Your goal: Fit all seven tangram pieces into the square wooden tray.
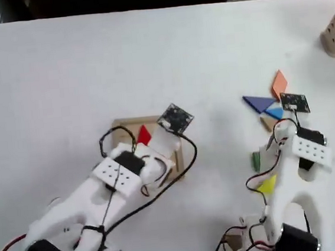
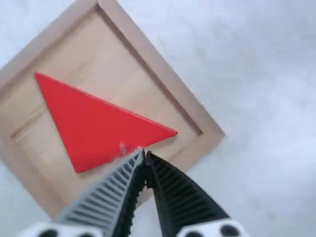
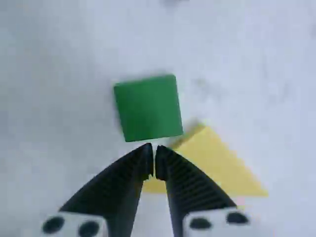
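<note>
Red triangle (image 2: pixel 98 123) is shown flat inside the wooden tray (image 2: pixel 163 79); left gripper (image 2: pixel 144 158) pressed together just inside the tray's rim, right gripper (image 3: pixel 152 153) likewise, apart from the tray beside the green square (image 3: pixel 148 106). Pieces are judged light, stiff, thin; opposite edges should be pinched.

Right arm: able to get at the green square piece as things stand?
Probably yes. The right end effector hangs shut just short of the green square tangram piece, nothing between them. The yellow triangular piece lies close by one corner; the end effector would need to open first.
</note>
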Controlling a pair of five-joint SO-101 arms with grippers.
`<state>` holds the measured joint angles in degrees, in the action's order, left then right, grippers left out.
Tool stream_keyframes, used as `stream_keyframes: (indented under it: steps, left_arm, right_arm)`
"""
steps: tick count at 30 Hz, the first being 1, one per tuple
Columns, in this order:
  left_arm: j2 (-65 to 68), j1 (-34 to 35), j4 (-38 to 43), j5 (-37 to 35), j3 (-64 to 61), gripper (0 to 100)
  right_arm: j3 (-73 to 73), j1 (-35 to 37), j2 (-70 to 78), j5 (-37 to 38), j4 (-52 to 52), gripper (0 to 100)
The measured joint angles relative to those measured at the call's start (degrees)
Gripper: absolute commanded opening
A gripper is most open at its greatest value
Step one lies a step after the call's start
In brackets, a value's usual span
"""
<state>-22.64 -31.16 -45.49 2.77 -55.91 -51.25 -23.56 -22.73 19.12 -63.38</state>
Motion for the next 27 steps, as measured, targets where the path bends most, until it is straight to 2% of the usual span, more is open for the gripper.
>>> stream_keyframes:
  steps: [6,15,23,27]
  left_arm:
    - [4.75,0.00,0.97,-5.71,0.88,2]
    - [12.40,0.00,-6.33,-7.82,7.21,2]
    - [13.27,0.00,-5.36,-8.00,7.47,2]
    - [19.34,0.00,-4.31,-8.26,11.43,2]
  right_arm:
    - [0.97,-0.35,1.58,0.09,0.00,1.9]
    - [1.05,-0.35,2.11,0.09,1.85,1.9]
    - [1.05,-0.35,2.11,0.09,1.85,1.9]
    - [1.05,-0.35,2.11,0.09,1.85,1.9]
